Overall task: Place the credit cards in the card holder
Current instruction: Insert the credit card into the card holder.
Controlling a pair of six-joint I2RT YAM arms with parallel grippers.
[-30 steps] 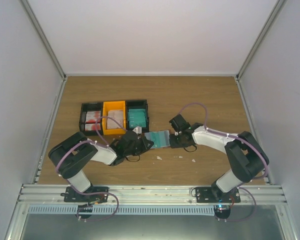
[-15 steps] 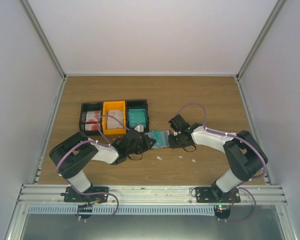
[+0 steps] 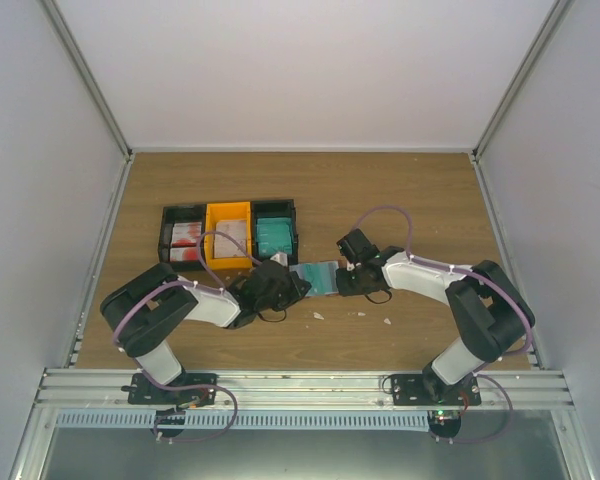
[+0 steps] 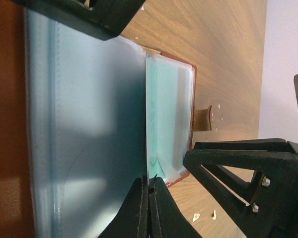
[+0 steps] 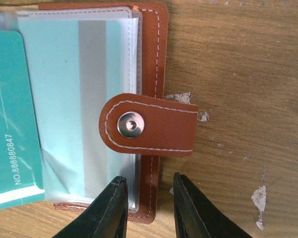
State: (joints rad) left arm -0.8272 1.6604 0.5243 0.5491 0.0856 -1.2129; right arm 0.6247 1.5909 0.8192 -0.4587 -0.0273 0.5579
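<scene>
1. Top external: wooden table (image 3: 400, 190); we find the card holder (image 3: 318, 277) lying open near its centre.
2. Left gripper (image 4: 149, 181): jaws pressed together at a clear pocket (image 4: 89, 124).
3. Right gripper (image 5: 149, 181): jaws apart, straddling the holder's edge.
4. Teal credit card (image 5: 12, 124), partly overlapping the holder.

Stitched leather card holder (image 5: 154, 131), woodgrain table (image 5: 238, 74)

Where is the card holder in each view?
Top external: card holder mid-table, just below-right of the bins.
Left wrist: card holder lies open, filling the left and middle.
Right wrist: card holder runs from upper left to centre.
Landmark: snap strap, in both wrist views; too small from above.
</scene>
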